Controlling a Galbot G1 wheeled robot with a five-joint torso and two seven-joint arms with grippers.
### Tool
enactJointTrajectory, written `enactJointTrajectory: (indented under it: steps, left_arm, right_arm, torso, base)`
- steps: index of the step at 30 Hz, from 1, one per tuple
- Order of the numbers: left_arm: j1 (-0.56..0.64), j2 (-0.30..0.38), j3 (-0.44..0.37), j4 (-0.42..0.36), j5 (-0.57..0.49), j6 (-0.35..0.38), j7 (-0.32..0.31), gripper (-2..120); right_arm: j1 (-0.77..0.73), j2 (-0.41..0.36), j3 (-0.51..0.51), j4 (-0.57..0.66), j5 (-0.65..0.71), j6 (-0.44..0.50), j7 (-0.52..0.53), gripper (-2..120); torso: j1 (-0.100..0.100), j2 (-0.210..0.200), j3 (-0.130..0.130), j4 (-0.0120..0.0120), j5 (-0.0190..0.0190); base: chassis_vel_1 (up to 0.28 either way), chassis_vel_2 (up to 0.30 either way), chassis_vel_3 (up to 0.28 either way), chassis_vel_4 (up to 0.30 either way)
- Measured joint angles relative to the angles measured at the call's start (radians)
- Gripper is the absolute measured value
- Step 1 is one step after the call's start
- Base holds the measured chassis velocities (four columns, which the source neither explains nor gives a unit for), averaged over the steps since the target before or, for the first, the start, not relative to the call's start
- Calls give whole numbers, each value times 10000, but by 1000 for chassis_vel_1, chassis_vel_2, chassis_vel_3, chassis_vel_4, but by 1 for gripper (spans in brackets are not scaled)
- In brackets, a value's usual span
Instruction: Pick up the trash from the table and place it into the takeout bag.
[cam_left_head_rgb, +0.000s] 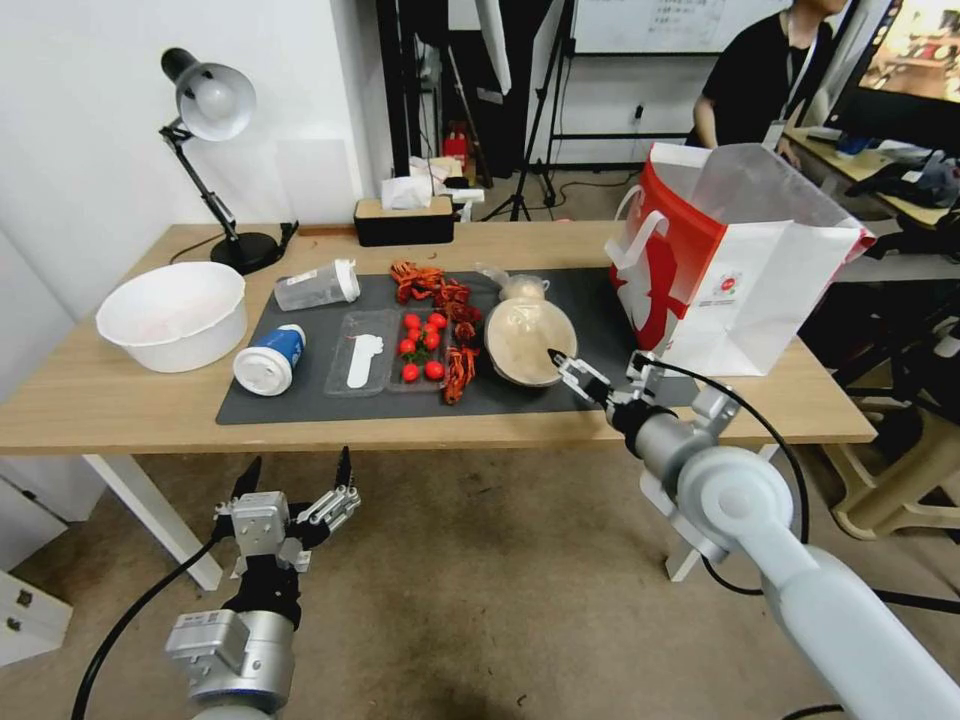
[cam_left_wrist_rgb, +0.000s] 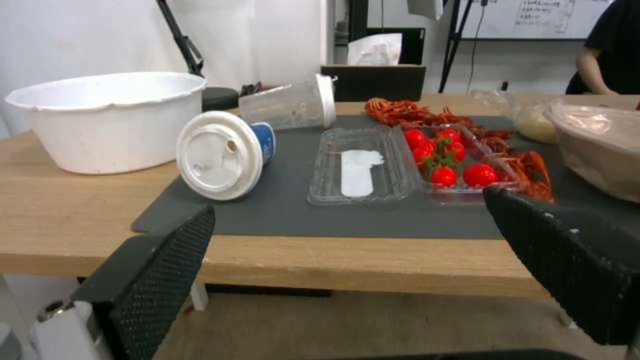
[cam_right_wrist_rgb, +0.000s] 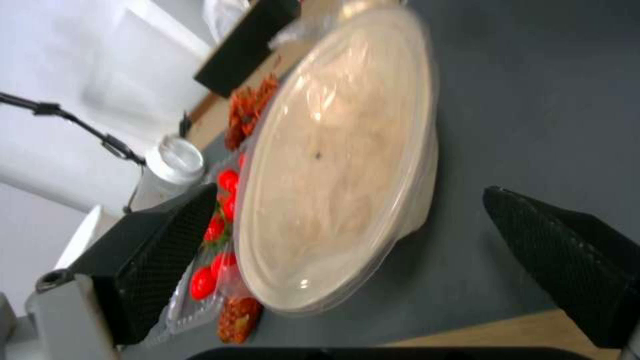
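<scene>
Light-wood table (cam_left_head_rgb: 120, 400), matt grey mat (cam_left_head_rgb: 300, 400); glossy lidded bowl (cam_left_head_rgb: 528, 340) — stiff paper bag (cam_left_head_rgb: 770, 290)

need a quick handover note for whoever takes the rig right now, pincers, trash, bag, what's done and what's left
Right pincer: open, at the near rim of the round beige lidded bowl, not gripping.
Left pincer: open, parked just in front of the table's front edge.
On the mat: blue-and-white lidded cup and clear white-capped cup, both on their sides; small knotted bag behind the bowl.
Takeout bag: upright, open, at the table's right end.
Done: nothing visibly moved.
Left: bowl, both cups, knotted bag.
</scene>
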Motion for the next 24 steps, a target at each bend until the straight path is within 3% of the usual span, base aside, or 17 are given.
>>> enactJointTrajectory:
  steps: [12, 20, 24]
  left_arm:
    - [23, 46, -86, 19, -44, -7, -51, 100]
    - [86, -6, -58, -115, -291, 39, -93, 100]
    - [90, 2, -60, -125, -304, 40, -97, 100]
  right_arm:
    - [1884, 325, -1195, -1025, 1582, -435, 1271, 100]
    - [2142, 483, -1384, -1333, 2139, -518, 1483, 81]
    - [2223, 520, -1414, -1376, 2245, -552, 1629, 64]
  torso:
    - [0, 0, -1, 0, 1]
    - [-3, 1, -1, 0, 1]
    - [-2, 0, -1, 0, 0]
  base:
    - [0, 0, 0, 0]
    - [0, 0, 0, 0]
    - [0, 0, 0, 0]
